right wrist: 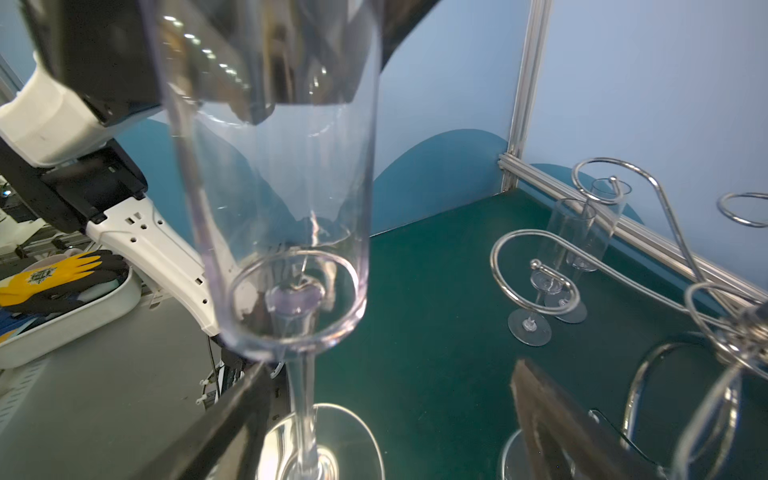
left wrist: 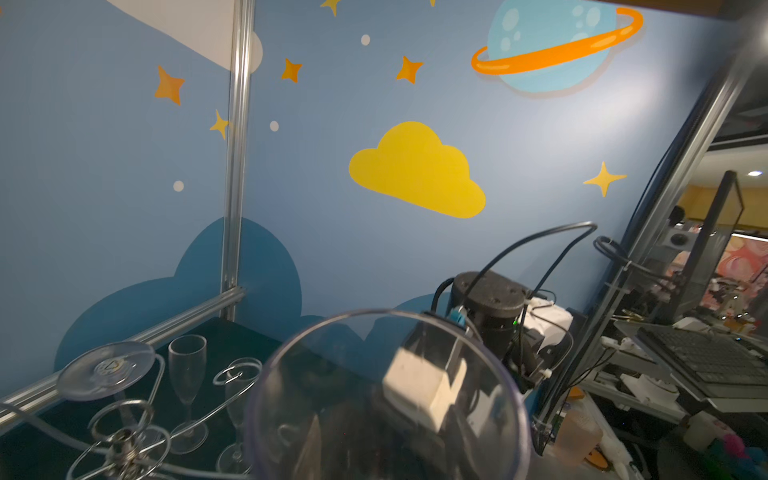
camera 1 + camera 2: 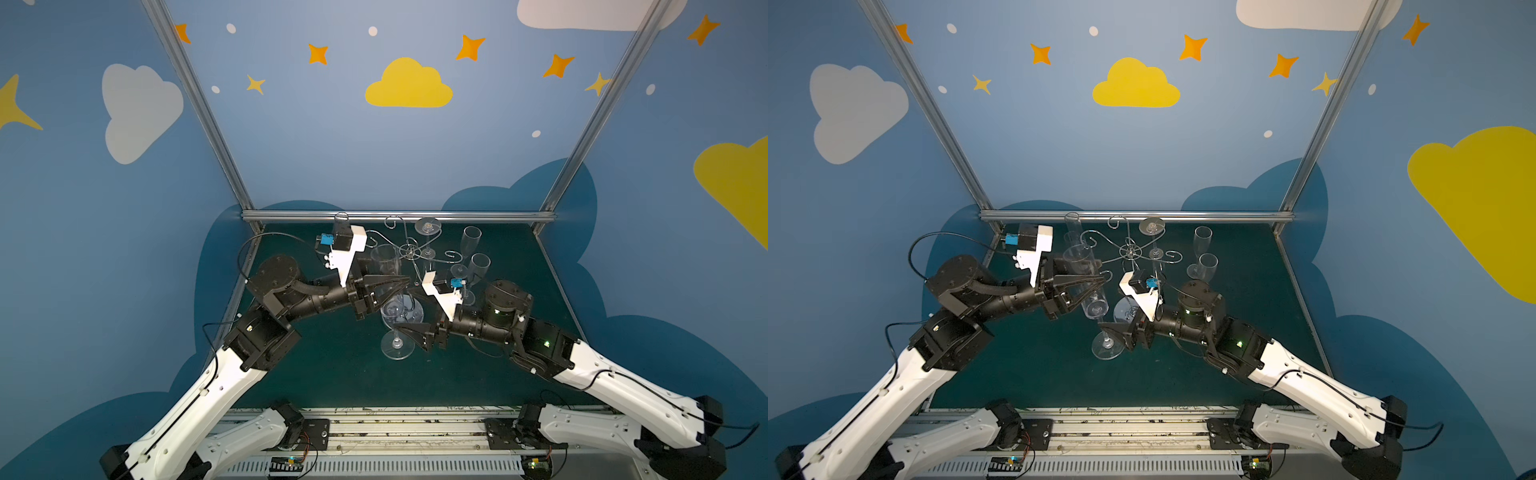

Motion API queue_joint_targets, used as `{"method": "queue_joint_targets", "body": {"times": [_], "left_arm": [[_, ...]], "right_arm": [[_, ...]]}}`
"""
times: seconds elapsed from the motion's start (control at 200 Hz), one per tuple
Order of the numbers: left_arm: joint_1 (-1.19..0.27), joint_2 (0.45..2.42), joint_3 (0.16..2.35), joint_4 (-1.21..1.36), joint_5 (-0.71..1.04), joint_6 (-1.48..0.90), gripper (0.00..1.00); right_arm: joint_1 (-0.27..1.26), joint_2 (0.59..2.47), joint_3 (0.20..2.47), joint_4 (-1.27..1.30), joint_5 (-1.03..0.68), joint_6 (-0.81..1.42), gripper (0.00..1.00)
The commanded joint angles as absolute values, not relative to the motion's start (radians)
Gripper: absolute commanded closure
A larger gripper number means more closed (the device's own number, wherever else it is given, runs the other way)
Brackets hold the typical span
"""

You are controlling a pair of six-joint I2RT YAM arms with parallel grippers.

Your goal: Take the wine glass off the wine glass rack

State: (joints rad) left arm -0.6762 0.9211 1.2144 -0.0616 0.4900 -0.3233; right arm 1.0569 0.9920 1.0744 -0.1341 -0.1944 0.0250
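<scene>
Handing over the wine glass (image 3: 385, 261) beside the wine glass rack (image 3: 411, 250): left tool (image 3: 397, 284) clasps its bowl; right tool (image 3: 401, 332), spread around the stem, should withdraw cleanly.

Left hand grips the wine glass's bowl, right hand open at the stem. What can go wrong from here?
1. Slip: only the left hand grips the wine glass, on its smooth bowl; the right hand stands open around the stem, so a tilt goes uncaught.
2. Snag: a scroll arm of the wine glass rack looks close to that hand; catching it could tip the rack and its hanging glass.
3. Withdrawing the right hand sideways could knock the stem.
</scene>
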Motion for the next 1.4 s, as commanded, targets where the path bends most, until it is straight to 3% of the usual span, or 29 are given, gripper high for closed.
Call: {"method": "queue_joint_targets", "body": {"times": [0.0, 0.245, 0.531, 0.921, 1.392], "left_arm": [[-0.678, 0.846, 1.18, -0.104, 0.394, -0.234, 0.66], [-0.676, 0.696, 0.987, -0.118, 0.088, -0.119, 0.66], [-0.642, 0.671, 0.856, -0.038, -0.038, -0.028, 0.65], [-0.446, 0.768, 0.653, 0.344, -0.08, -0.052, 0.66], [-0.296, 1.103, 0.591, 0.648, -0.007, -0.073, 0.66]], "right_arm": [[1.06, 0.918, 1.074, -0.152, -0.117, -0.022, 0.1], [1.059, 0.794, 1.066, -0.215, -0.011, -0.091, 0.1], [1.058, 0.655, 1.019, -0.261, 0.122, -0.134, 0.09], [1.058, 0.516, 0.945, -0.273, 0.306, -0.144, 0.09], [1.05, 0.55, 0.951, -0.219, 0.476, -0.22, 0.09]]}}
